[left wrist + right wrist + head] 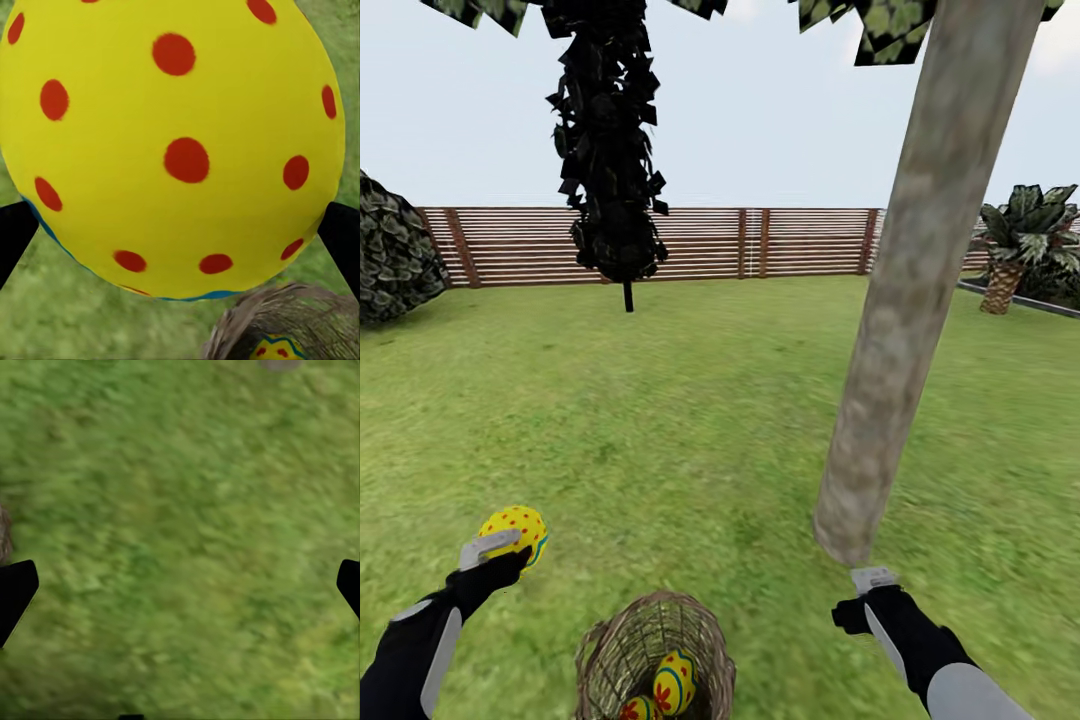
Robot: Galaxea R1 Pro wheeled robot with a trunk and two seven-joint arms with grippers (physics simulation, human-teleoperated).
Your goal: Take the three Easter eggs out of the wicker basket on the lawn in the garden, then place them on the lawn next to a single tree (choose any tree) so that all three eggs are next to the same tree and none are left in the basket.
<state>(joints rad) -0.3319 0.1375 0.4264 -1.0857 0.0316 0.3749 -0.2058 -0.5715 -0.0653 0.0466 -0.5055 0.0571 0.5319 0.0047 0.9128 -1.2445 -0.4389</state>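
one egg (pixel 515 530) is out, clamped in your left gripper (pixel 500 548) above the lawn (pixel 690 420); two eggs (pixel 673 682) wait in the wicker basket (pixel 650 640). right gripper (pixel 872 580) hangs released, empty. next, carry it right and set it beside the tree (pixel 900 330).

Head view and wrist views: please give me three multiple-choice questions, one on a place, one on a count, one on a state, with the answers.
1. Where is the basket?
A. on the grass between the two arms
B. beside the fence
C. under the palm

2. How many eggs lie in the basket?
A. none
B. two
C. three

3. What does the left gripper hold?
A. nothing
B. the basket handle
C. an egg

Answers: 1 A, it stands low in the head view, between the arms. 2 B, two patterned eggs show inside. 3 C, the fingers close on a yellow egg.
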